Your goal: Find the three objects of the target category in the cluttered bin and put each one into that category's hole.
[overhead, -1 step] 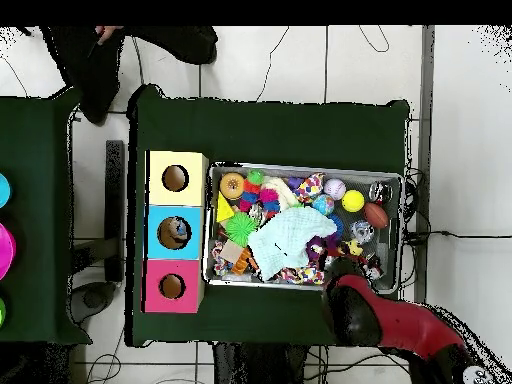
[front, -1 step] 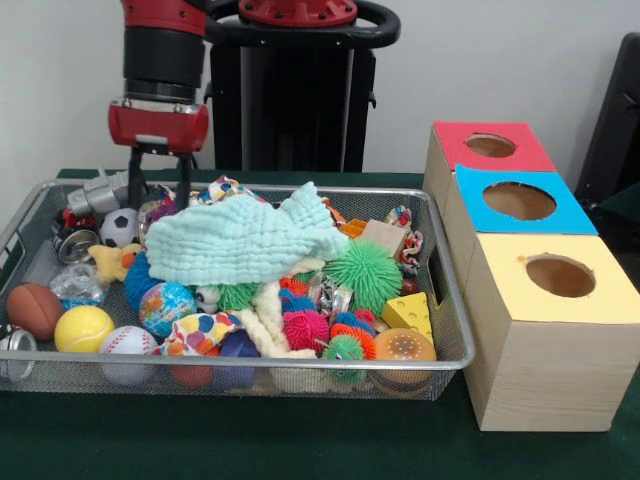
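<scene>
A: While the gripper (front, -1 step: 158,185) hangs over the bin's (front, -1 step: 450,340) far left corner, fingers apart, nothing held?
B: Yes. Balls: yellow ball (front, -1 step: 83,328), baseball (front, -1 step: 127,341), globe ball (front, -1 step: 166,305) at front left, beside the green cloth (front, -1 step: 245,240). Holed boxes (front, -1 step: 545,330) right.

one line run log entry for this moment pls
claw: open, fingers down over far corner of wire bin | holding: nothing | mint cloth on top of toys | boxes: red, blue, yellow holes, nothing seen entering
</scene>
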`<state>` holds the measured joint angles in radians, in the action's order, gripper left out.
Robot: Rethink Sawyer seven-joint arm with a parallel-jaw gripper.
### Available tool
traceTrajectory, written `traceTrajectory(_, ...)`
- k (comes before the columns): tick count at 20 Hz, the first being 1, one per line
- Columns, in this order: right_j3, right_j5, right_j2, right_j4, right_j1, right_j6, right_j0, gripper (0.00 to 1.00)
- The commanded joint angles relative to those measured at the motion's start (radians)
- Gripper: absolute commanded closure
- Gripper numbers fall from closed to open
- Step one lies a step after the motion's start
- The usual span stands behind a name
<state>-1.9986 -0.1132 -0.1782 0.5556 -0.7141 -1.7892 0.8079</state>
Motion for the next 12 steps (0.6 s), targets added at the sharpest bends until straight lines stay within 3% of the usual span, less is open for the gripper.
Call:
traceTrajectory(1,0.075,0.162,-0.19,0.096,-0.043,0.076,0.109,0.0)
traceTrajectory(6,0.114,0.143,-0.251,0.159,-0.019,0.081,0.159,0.0)
traceTrajectory(12,0.173,0.074,-0.317,0.254,0.065,0.05,0.191,0.0)
